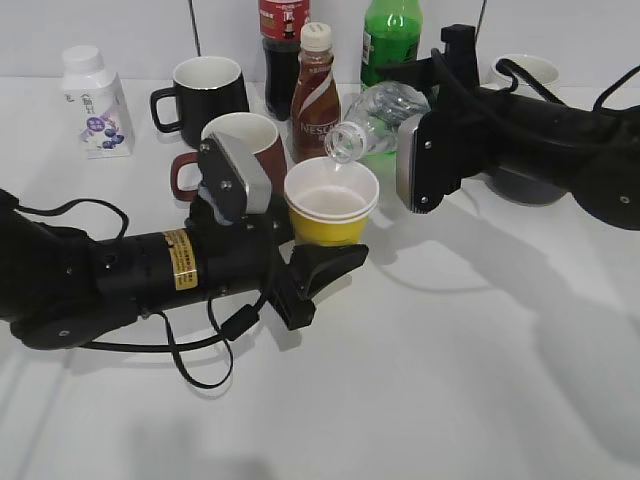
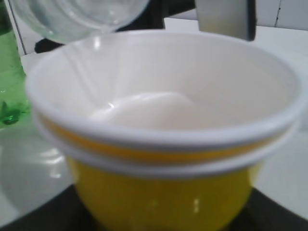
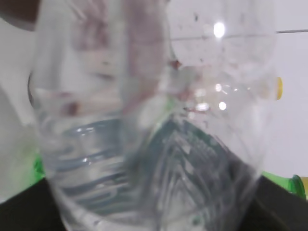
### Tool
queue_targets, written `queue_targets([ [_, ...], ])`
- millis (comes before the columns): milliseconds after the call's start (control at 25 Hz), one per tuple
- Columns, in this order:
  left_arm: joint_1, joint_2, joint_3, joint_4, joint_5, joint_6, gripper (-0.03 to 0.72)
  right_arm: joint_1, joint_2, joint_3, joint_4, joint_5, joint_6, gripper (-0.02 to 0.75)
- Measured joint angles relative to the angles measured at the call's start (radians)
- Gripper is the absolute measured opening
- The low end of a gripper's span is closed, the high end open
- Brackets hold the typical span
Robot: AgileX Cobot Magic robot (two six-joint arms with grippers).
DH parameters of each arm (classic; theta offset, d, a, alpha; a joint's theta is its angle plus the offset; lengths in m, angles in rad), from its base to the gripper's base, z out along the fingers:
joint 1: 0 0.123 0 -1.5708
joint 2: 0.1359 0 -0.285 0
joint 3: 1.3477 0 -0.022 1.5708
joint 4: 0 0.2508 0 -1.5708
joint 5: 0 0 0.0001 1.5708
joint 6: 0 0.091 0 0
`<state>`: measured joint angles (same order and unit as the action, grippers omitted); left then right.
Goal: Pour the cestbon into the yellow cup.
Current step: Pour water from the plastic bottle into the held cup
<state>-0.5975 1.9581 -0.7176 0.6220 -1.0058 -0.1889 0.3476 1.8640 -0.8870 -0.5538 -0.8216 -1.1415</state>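
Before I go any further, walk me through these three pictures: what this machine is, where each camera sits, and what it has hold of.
This is a robot with two black arms on a white table, each ending in a gripper. The wide picture comes from a camera in front, looking down at a slant. The other two come from cameras on the wrists, so they are very close up.

The left gripper holds the yellow cup; its wrist camera sees the cup's white inside. The right gripper holds the clear cestbon bottle, tipped so that its open mouth hangs over the cup's rim. Its wrist camera looks straight through the bottle.

Behind them stand a maroon mug, a black mug, a brown Nescafe bottle, a cola bottle, a green soda bottle and a small white bottle.
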Motion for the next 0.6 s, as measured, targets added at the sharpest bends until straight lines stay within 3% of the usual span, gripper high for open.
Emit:
queue_targets([
  [600,0.0,0.0,0.0,0.026,0.001,0.0,0.424,0.0,0.0,0.0,0.016,-0.027,-0.082,0.465],
])
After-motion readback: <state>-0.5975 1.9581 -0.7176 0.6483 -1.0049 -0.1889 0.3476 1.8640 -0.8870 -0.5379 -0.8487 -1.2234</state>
